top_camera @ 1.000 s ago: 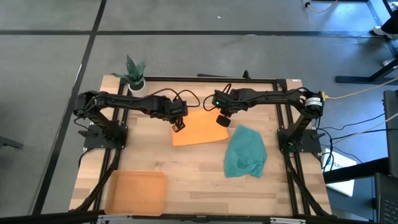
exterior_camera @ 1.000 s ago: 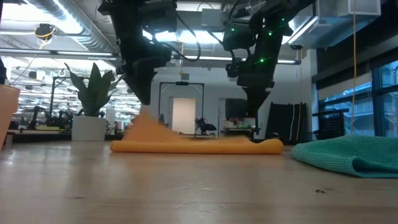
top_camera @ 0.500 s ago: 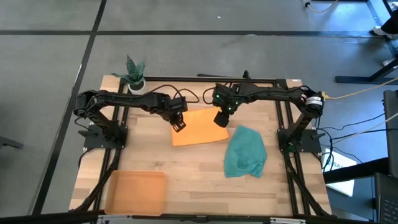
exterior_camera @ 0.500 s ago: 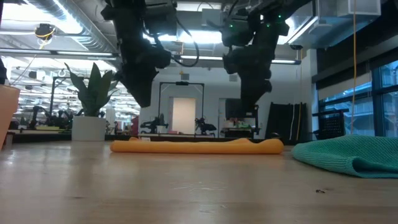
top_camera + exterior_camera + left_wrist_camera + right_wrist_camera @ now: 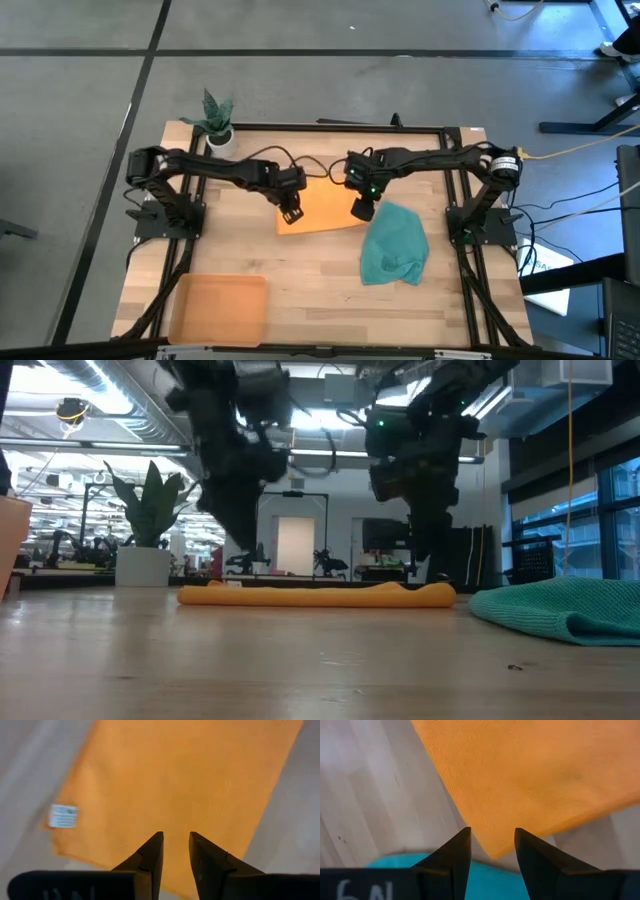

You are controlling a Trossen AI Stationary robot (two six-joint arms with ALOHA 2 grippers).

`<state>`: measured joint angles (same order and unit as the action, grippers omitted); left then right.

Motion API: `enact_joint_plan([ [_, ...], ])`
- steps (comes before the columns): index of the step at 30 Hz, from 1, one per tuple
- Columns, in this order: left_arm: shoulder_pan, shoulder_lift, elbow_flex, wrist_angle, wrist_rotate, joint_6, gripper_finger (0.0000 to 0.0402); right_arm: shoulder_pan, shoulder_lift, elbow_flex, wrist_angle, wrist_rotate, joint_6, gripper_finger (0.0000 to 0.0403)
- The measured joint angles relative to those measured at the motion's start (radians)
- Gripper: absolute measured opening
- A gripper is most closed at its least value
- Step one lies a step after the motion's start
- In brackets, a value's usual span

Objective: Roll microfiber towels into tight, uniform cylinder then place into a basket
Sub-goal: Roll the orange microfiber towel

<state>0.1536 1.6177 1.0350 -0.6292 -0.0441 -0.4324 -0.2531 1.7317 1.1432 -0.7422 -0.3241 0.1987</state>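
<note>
Orange woven towel [image 5: 322, 207] is lying flat on the pale wooden tabletop [image 5: 300, 260]; left gripper [image 5: 175, 845] and right gripper [image 5: 492, 842] fingers are hovering apart, empty, beside crumpled teal towel [image 5: 394, 243].

Room beyond the light wooden slatted table [image 5: 320, 265]

Grey concrete floor [image 5: 300, 90]; bright ceiling strip lights [image 5: 90, 422]; possibly a white doorway [image 5: 296, 545] behind.

We see the orange towel [image 5: 322, 207] flat beneath both jaws, the teal towel [image 5: 394, 243] crumpled beside the right, and the basket [image 5: 219, 309] well apart.
</note>
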Motion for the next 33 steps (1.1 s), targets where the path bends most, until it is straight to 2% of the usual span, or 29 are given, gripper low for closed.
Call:
enact_joint_plan([
  [3, -0.008, 0.037, -0.012, -0.009, 0.000, 0.000, 0.0083, 0.009, 0.000, -0.038, 0.057, -0.010, 0.033, 0.0152],
  [7, -0.013, 0.073, -0.025, -0.009, -0.073, 0.017, 0.0083, 0.016, 0.000, -0.087, 0.113, -0.035, 0.033, 0.0152],
  [13, -0.017, 0.095, -0.034, -0.020, -0.054, 0.037, 0.0082, 0.015, 0.000, -0.161, 0.225, -0.036, 0.061, 0.0152],
  [22, -0.078, 0.094, -0.047, -0.003, -0.040, 0.051, 0.0082, 0.012, 0.001, -0.187, 0.259, 0.140, 0.060, 0.0152],
  [33, -0.173, 0.091, -0.104, 0.009, -0.045, 0.018, 0.0082, -0.025, 0.001, -0.187, 0.286, 0.238, 0.056, 0.0152],
])
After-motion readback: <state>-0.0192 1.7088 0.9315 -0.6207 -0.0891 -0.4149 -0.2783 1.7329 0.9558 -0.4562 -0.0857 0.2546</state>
